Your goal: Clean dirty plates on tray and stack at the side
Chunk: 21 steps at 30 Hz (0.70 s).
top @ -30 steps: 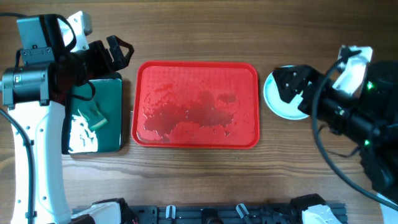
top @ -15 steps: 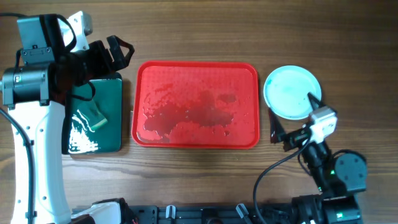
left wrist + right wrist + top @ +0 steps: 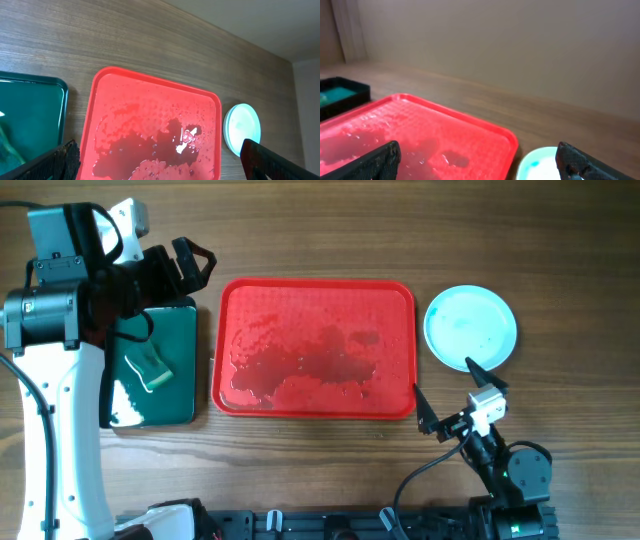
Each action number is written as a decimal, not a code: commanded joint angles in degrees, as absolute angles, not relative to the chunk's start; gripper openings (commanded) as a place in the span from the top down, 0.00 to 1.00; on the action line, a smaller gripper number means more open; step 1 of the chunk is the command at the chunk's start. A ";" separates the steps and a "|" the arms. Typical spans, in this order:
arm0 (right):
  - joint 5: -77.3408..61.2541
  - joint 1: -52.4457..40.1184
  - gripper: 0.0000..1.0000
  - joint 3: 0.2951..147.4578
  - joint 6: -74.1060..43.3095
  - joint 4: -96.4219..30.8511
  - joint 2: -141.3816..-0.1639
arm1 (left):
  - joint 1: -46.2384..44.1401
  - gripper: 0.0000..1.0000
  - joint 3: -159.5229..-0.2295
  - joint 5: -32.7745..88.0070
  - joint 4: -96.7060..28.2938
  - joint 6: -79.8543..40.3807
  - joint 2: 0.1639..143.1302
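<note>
The red tray (image 3: 315, 295) lies in the middle of the table, wet and with no plates on it; it also shows in the left wrist view (image 3: 115, 100) and the right wrist view (image 3: 445, 130). The plates (image 3: 470, 328) sit stacked on the table right of the tray, a pale aqua one on top with a small teal spot. They also show in the left wrist view (image 3: 242, 130) and the right wrist view (image 3: 540, 165). My left gripper (image 3: 185, 265) is open and empty above the green tray's far corner. My right gripper (image 3: 445, 385) is open and empty, just in front of the stack.
A dark green tray (image 3: 180, 395) with a green sponge (image 3: 150, 367) lies left of the red tray. The left arm's white body (image 3: 60, 430) covers the table's left side. A dark rail (image 3: 330, 525) runs along the front edge.
My right arm has drawn back from over the plate stack toward the front edge, uncovering the top plate. The left arm has not moved.
</note>
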<state>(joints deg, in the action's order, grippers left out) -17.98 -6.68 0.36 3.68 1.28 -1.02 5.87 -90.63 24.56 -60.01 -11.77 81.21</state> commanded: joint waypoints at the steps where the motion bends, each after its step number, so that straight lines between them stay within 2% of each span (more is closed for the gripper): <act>1: -19.57 -6.46 0.00 0.30 -1.65 1.56 -0.45 | 5.67 0.00 -90.61 25.47 -59.88 -10.90 81.38; 17: -19.42 -6.46 0.00 0.30 -1.63 1.56 -0.58 | 5.54 0.00 -90.61 25.45 -59.90 -10.87 80.95; 21: -19.44 -6.46 0.00 0.30 -1.63 1.56 -0.58 | 5.04 0.00 -90.54 25.45 -60.07 -10.90 74.24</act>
<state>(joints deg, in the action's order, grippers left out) -18.24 -6.68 0.36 -0.64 1.32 -0.99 5.50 -90.61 24.56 -60.01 -11.77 80.55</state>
